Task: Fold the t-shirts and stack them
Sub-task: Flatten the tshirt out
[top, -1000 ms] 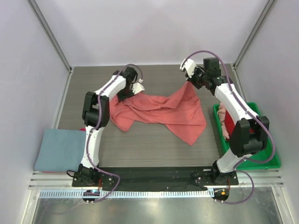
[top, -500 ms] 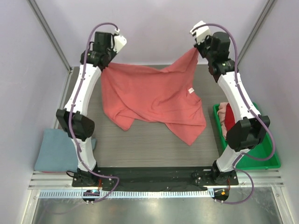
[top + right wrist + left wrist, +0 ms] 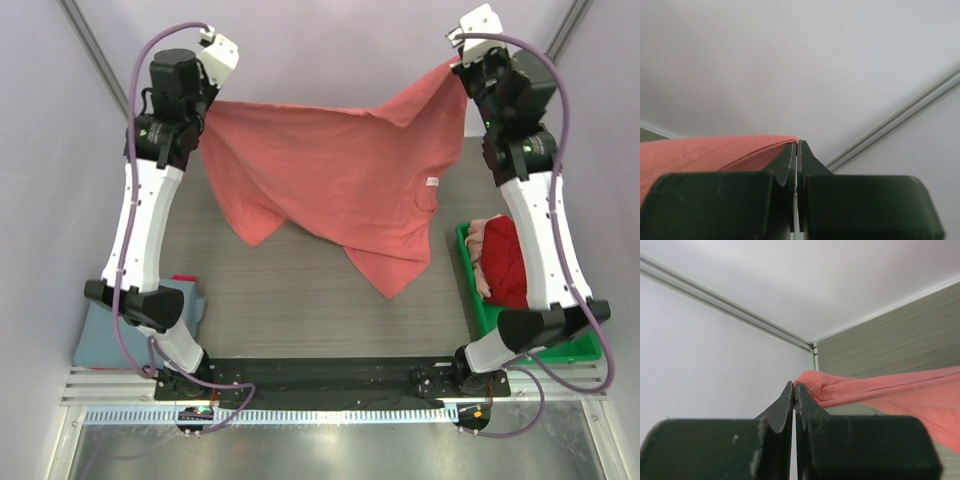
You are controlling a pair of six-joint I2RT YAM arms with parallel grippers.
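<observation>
The red t-shirt (image 3: 330, 180) hangs spread in the air, stretched between the two raised arms to the left of the green bin (image 3: 580, 350) and above the table (image 3: 300, 300). Its top edge sags a little between the two held corners. Two loose tails droop from its lower edge, the longer one just left of the bin's near-left side; whether they touch the table cannot be told. A small white tag (image 3: 433, 182) shows on the side of the shirt nearest the bin.

The left gripper (image 3: 197, 105) pinches the corner farthest from the bin. In the left wrist view its fingers (image 3: 785, 405) are pressed together on a folded hem of the fabric (image 3: 890, 390). The right gripper (image 3: 462, 68), high above the bin's far end, clamps the other corner, its jaws closed tight on the cloth edge (image 3: 700, 150) in the right wrist view.

Inside the bin lie a dark red garment (image 3: 505, 262) and a pale pink garment (image 3: 478, 238). Well apart from the bin, across the table at its near-left edge, rests a folded blue-grey cloth (image 3: 110, 325).
</observation>
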